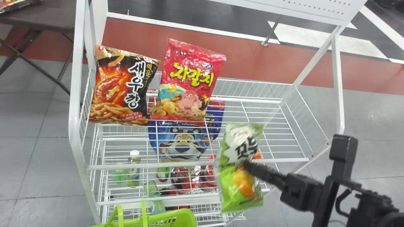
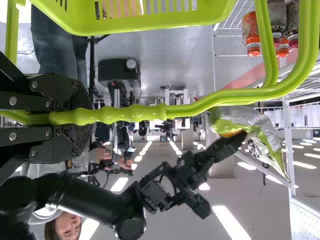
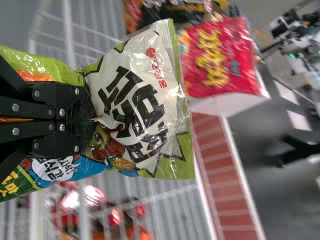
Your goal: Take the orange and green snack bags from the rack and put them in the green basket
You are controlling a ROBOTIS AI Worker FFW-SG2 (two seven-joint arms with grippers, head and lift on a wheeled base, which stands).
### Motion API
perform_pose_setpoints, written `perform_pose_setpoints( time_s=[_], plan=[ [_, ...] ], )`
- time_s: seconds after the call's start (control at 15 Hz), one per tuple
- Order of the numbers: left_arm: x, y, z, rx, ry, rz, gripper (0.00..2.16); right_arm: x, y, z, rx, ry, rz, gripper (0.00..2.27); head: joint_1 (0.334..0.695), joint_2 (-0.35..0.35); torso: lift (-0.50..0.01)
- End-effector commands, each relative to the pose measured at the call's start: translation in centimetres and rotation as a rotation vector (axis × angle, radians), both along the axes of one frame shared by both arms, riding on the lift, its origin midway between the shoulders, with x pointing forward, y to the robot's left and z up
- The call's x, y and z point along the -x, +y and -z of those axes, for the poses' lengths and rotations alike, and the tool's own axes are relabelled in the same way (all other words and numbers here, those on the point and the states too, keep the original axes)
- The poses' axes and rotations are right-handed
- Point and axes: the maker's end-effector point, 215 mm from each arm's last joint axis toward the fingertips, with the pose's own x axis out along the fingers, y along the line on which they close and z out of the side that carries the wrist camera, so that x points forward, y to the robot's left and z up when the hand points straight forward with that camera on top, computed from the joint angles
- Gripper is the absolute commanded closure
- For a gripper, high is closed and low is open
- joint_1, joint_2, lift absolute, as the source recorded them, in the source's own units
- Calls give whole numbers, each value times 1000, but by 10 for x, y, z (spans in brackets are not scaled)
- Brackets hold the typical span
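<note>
Item 1: green snack bag [image 1: 228,189], off shelf, beside front rail [image 1: 110,166], 5 o'clock in rack. Right tool [image 1: 246,165] pinching slick film at mid-face; shallow grip could slip, bag drop. Free lower end could snag rail on swing.
Item 2: green basket [image 1: 186,217], 8 o'clock from bag. Left tool [image 2: 82,117] clamped round handle [image 2: 192,110]; bag striking handle or landing on rim could tip basket, spill bag outside.
</note>
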Motion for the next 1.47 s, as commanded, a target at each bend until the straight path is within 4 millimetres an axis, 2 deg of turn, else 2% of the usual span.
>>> perform_pose_setpoints(
  time_s=[0.0, 0.47, 0.67, 0.8, 0.93, 1.13, 1.33, 1.4],
  plan=[
    [-1, 0, 0, 2, 0, -3, 2125, 32, 36, 16, -60, 89, -75, 2236, 695, -350, 0],
    [2, 0, -2, 9, 4, -3, 2121, 109, 127, 89, -118, 333, -266, 2236, 695, -350, 0],
    [3, -2, -4, 15, 2, 1, 2121, 131, 165, 102, -158, 383, -343, 2236, 695, -350, 0],
    [4, -3, -4, 15, 1, 5, 2121, 142, 190, 102, -188, 395, -392, 2236, 695, -350, 0],
    [5, -5, -5, 16, 1, 10, 2121, 145, 210, 103, -196, 384, -425, 2236, 695, -350, 0],
    [8, -6, -7, 17, 2, 12, 2121, 139, 219, 122, -162, 364, -428, 2236, 695, -350, 0],
    [8, -6, -9, 19, -1, 14, 2125, 135, 208, 147, -93, 352, -425, 2240, 695, -350, 0],
    [8, -6, -9, 21, -1, 14, 2121, 138, 205, 151, -87, 370, -430, 2135, 695, -350, 0]
  ],
)
